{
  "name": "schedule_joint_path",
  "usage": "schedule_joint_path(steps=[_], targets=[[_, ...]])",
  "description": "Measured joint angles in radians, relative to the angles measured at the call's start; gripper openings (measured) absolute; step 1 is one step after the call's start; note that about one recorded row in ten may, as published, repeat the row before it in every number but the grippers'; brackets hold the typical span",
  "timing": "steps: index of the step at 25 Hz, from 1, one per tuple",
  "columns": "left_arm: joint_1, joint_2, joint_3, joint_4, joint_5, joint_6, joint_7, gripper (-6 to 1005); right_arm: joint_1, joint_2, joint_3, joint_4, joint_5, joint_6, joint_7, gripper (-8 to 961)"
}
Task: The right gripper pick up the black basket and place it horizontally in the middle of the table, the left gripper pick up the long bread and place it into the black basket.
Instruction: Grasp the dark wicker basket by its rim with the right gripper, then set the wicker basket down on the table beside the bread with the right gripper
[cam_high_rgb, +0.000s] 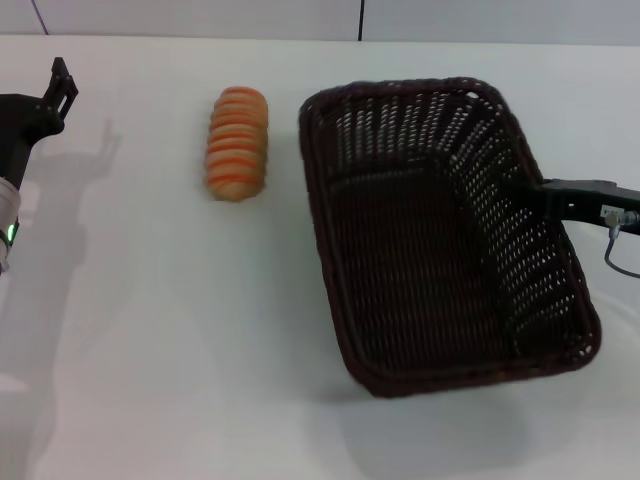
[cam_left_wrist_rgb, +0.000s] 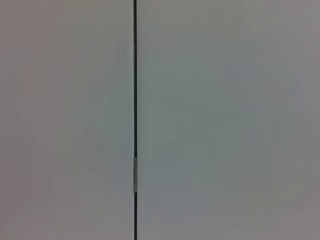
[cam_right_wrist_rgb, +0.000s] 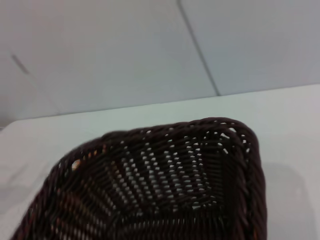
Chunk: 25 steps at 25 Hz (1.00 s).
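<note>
White smooth tabletop (cam_high_rgb: 150, 350): dark woven wicker basket (cam_high_rgb: 440, 240) right of centre, slim black right claw (cam_high_rgb: 548, 198) clamped on its right rim; ridged golden-orange loaf (cam_high_rgb: 238, 143) just left; white-armed left claw (cam_high_rgb: 58, 88) far left, grip indiscernible

Head view overhead; right wrist near black basket (cam_right_wrist_rgb: 165, 185).

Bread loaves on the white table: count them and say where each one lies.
1. The small ridged golden-orange long bread lies on the white table, left of the dark woven wicker black basket and apart from it. The basket's interior shows no loaf.
</note>
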Motion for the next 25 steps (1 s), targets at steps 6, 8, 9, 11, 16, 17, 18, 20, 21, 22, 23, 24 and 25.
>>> schedule_joint_path(steps=[6,8,9,11,16,17,18,20,21,22,23,24,25], targets=[[0.001,0.0,0.002,0.0,0.0,0.002,0.0,844,-0.018,-0.005,0.051,-0.117,0.002,-0.107,-0.04,217],[0.001,0.0,0.003,-0.003,0.0,0.002,0.0,844,0.014,-0.015,0.105,-0.144,0.0,-0.21,-0.059,209],[0.001,0.0,0.003,-0.006,0.0,0.002,0.0,844,0.037,-0.022,0.134,-0.148,0.0,-0.259,-0.066,205],[0.0,0.0,0.007,-0.013,0.0,0.001,0.0,844,0.096,-0.036,0.197,-0.144,-0.001,-0.363,-0.077,203],[0.004,0.0,0.016,-0.023,0.0,0.0,0.0,844,0.231,-0.081,0.247,-0.095,-0.008,-0.528,-0.093,200],[0.005,0.0,0.02,-0.024,0.0,0.0,-0.001,844,0.259,-0.091,0.248,-0.081,-0.012,-0.552,-0.093,199],[0.006,0.0,0.023,-0.025,0.0,0.0,-0.003,844,0.283,-0.097,0.248,-0.067,-0.02,-0.569,-0.093,199],[0.008,0.0,0.03,-0.026,0.0,0.0,-0.013,844,0.337,-0.105,0.246,-0.036,-0.041,-0.607,-0.093,199],[0.009,0.0,0.032,-0.026,0.0,0.0,-0.018,844,0.359,-0.105,0.243,-0.023,-0.052,-0.621,-0.095,199],[0.009,0.0,0.032,-0.026,0.0,0.0,-0.018,844,0.38,-0.104,0.239,-0.01,-0.062,-0.635,-0.099,199],[0.009,0.0,0.036,-0.026,0.0,0.0,-0.022,844,0.403,-0.1,0.237,0.001,-0.078,-0.649,-0.103,199],[0.009,0.0,0.042,-0.026,0.0,0.0,-0.024,844,0.426,-0.093,0.235,0.01,-0.098,-0.665,-0.108,199],[0.009,0.0,0.042,-0.026,0.0,0.0,-0.024,844,0.443,-0.086,0.234,0.014,-0.114,-0.678,-0.111,199]])
